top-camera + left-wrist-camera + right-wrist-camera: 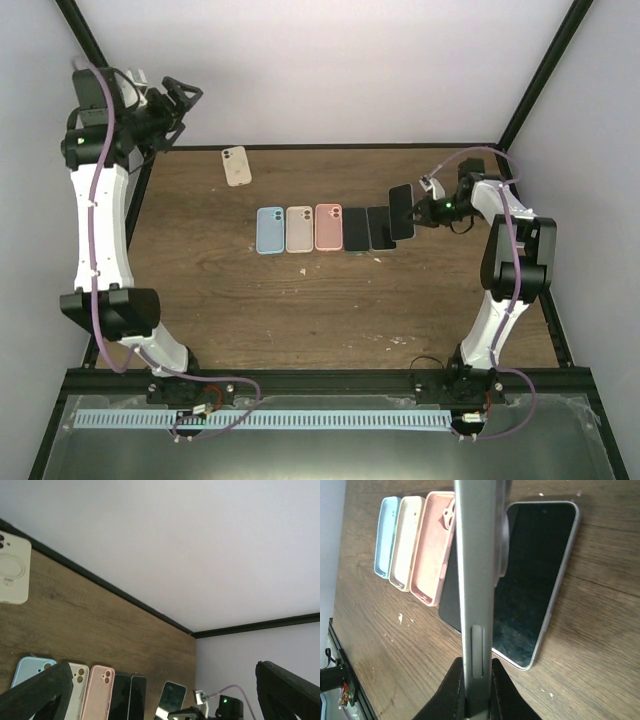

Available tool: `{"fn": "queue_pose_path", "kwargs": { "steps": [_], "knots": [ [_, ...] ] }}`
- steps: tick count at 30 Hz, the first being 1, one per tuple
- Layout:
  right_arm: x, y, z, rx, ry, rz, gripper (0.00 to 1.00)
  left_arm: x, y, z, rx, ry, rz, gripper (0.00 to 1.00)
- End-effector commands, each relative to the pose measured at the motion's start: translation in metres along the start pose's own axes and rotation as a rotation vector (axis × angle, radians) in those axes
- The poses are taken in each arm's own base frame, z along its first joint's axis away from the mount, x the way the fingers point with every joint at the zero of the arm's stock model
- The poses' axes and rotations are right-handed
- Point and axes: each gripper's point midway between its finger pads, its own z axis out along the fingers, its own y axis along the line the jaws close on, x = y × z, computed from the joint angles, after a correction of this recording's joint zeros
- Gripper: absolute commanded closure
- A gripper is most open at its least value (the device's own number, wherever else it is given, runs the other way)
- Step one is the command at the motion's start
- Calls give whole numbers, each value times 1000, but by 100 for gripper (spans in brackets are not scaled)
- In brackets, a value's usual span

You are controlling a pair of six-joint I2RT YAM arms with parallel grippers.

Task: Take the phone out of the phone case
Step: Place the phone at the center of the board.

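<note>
the right end effector [418, 211] pinches a slim bare dark phone [401, 212] to the right of three empty pastel cases [299, 229], the left end effector [180, 100] hangs spread, and a cream-cased phone [236, 166] by the desk's [220, 310] far edge awaits uncasing.

Nothing legible anywhere. No lettering, brand mark or number readable on the cream case [12, 567], only a plain embossed ring on its back. Blank too the pink case [97, 692] and the phone [475, 580] edge, both well apart from the cream case.
</note>
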Motion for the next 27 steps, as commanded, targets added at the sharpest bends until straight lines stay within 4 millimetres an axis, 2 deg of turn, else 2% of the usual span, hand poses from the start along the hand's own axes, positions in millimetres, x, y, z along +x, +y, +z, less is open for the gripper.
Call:
{"fn": "queue_pose_path", "kwargs": {
  "steps": [1,5,7,12,18,20,23,27],
  "knots": [
    [4,-16,-12,13,-5,-1,99,-17,-36,-34,110,-119,58,0],
    [10,-28,-23,29,-18,12,99,-12,-34,-11,115,-87,22,0],
    [12,-30,-26,28,-18,16,99,-12,-33,-7,104,-88,20,0],
    [18,-34,-28,39,0,19,99,-3,-45,-18,105,-92,75,0],
    [23,-42,-33,63,12,14,99,-6,-52,-25,134,-93,84,0],
    [28,-43,-32,57,23,25,99,-5,-46,-26,130,-83,73,0],
    [35,-42,-30,46,38,34,99,-6,-25,-23,82,-91,92,0],
    [34,-40,-27,11,43,58,99,12,6,1,49,-32,109,0]
  ]
}}
